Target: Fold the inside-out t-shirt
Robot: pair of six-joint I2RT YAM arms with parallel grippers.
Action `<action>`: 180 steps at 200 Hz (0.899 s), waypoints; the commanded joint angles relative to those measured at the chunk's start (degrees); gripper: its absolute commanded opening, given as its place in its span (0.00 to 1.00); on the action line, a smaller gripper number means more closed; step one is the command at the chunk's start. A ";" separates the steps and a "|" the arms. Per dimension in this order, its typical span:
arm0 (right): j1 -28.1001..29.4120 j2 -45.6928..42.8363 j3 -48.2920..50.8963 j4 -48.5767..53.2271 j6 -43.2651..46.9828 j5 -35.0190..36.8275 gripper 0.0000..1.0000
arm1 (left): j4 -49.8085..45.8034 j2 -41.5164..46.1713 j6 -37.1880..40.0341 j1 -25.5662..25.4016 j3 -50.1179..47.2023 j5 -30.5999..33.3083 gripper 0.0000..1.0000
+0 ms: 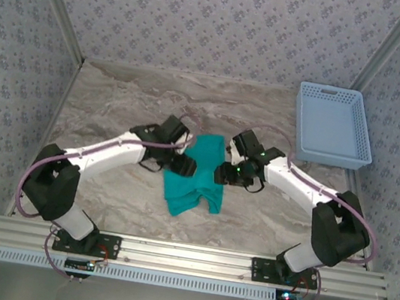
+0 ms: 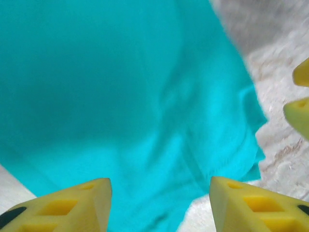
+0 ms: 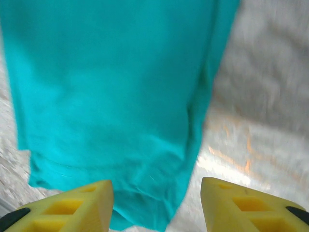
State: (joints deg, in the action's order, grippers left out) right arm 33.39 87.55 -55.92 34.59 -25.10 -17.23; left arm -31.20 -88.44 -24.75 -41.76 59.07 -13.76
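The teal-green t-shirt [image 1: 197, 176] lies bunched in a narrow strip on the marble table, between the two arms. My left gripper [image 1: 183, 165] hangs at its left edge and my right gripper [image 1: 223, 173] at its right edge. In the left wrist view the left gripper [image 2: 159, 203] stands open over the shirt [image 2: 120, 96], nothing between its yellow fingers [image 2: 72, 205]. In the right wrist view the right gripper [image 3: 157, 205] is open too, above the shirt's [image 3: 111, 87] lower edge. No white tag can be seen.
A light blue plastic basket [image 1: 333, 125] stands at the back right. Patterned walls enclose the marble table [image 1: 117, 99] on three sides. The other arm's yellow fingertips [image 2: 300, 113] show at the right edge of the left wrist view.
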 commanded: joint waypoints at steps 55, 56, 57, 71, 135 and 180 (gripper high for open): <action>6.87 6.35 4.34 -4.23 -18.11 3.43 0.28 | -6.66 -6.43 -19.84 -16.18 -5.86 23.41 0.48; 7.09 6.47 4.42 -4.25 -18.26 3.91 0.28 | -6.66 -6.68 -19.99 -16.22 -5.97 23.46 0.48; 7.24 6.53 4.46 -4.21 -18.42 4.47 0.28 | -6.37 -6.93 -19.99 -16.28 -6.11 23.46 0.48; 8.70 7.01 5.57 -4.63 -19.84 10.34 0.25 | -5.61 -9.91 -20.81 -15.89 -7.37 24.26 0.48; 9.03 3.34 8.05 -5.26 -14.02 20.72 0.21 | -12.40 -7.98 -20.06 -14.19 -10.48 33.31 0.38; 6.98 -4.95 7.20 -4.11 -2.28 14.63 0.43 | -8.07 0.78 -8.82 -17.62 -10.34 19.37 0.52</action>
State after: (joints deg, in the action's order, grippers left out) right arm 42.11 88.40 -48.34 28.21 -35.90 -0.91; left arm -35.64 -91.77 -40.80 -56.75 50.13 13.26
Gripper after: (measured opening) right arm 0.343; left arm 0.475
